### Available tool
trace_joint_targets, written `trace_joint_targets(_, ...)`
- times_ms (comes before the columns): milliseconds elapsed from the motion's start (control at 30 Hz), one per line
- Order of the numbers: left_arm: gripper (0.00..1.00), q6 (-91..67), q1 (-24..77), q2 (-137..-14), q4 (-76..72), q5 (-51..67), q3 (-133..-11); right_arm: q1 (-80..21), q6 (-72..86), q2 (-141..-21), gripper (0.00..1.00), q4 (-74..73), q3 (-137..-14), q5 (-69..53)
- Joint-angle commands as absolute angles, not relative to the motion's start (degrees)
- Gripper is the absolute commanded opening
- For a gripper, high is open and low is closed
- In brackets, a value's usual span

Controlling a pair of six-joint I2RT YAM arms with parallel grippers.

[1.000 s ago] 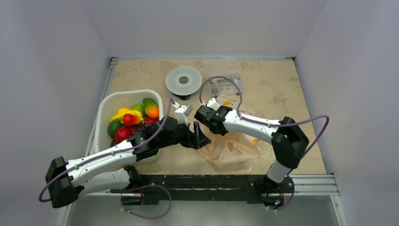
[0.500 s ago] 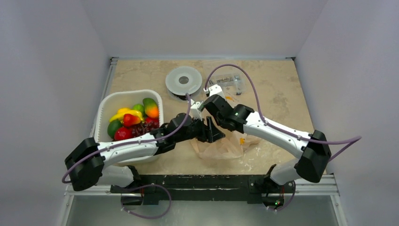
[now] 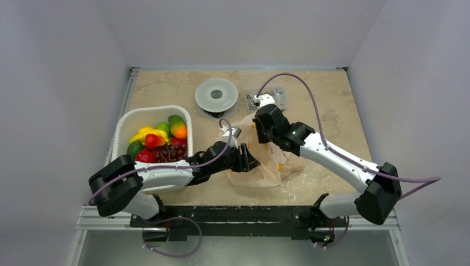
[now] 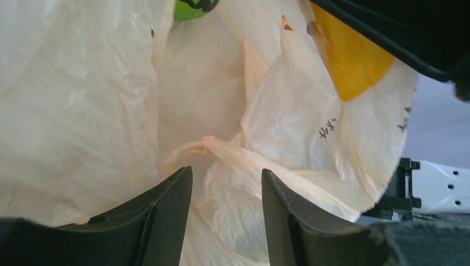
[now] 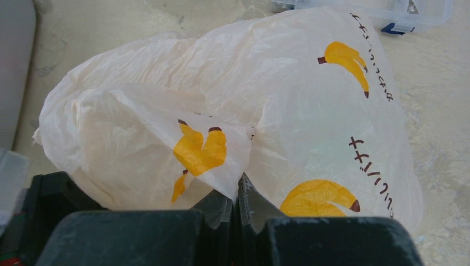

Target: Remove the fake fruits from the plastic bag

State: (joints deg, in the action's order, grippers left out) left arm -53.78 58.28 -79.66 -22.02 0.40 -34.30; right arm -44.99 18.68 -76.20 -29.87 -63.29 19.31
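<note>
While our right gripper [image 5: 237, 194] is clamped on a fold of the plastic bag [image 5: 299, 105], we see the left gripper [image 4: 226, 173] spread apart, bag film bunched between its fingers.

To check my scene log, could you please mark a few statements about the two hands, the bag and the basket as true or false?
1. The right hand is shut on the thin pale-peach plastic bag: true.
2. The left hand is shut: false; its fingers are open, with bag film between them.
3. Glossy coloured plastic fruits lie in the white plastic basket: true.
4. The clear hard plastic box sits in the basket: false; it stands on the table, beyond the bag.
</note>
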Motion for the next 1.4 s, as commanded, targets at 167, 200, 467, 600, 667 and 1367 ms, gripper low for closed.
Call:
trace_joint_targets(167, 0.37, -55.3, 58.2, -89.5, -30.3, -8.1, -41.4, -44.2, 26.1, -73.0, 0.00, -26.9, -63.5, 12.9)
trace_joint_targets(200, 0.36, -55.2, 58.1, -90.5, -31.1, -9.0, -42.1, -44.2, 26.6, -72.7, 0.00, -26.6, -63.2, 12.4)
trace_joint_targets(467, 0.57, -53.9, 56.8, -99.5, -36.9, -12.0, -46.5, -43.7, 26.8, -72.1, 0.00, -27.3, -63.8, 11.8)
trace_joint_targets(600, 0.85, -53.2, 56.8, -100.0, -33.0, -15.8, -47.5, -43.4, 26.0, -71.2, 0.00, -27.3, -63.9, 11.4)
trace_joint_targets(667, 1.00, -52.7, 56.9, -100.0, -29.5, -17.5, -49.1, -43.2, 25.7, -70.8, 0.00, -27.2, -63.8, 11.1)
trace_joint_targets(1367, 0.49, -45.2, 57.3, -118.6, -18.6, -18.9, -76.8, -42.9, 26.0, -65.9, 0.00, -28.4, -57.8, 12.5)
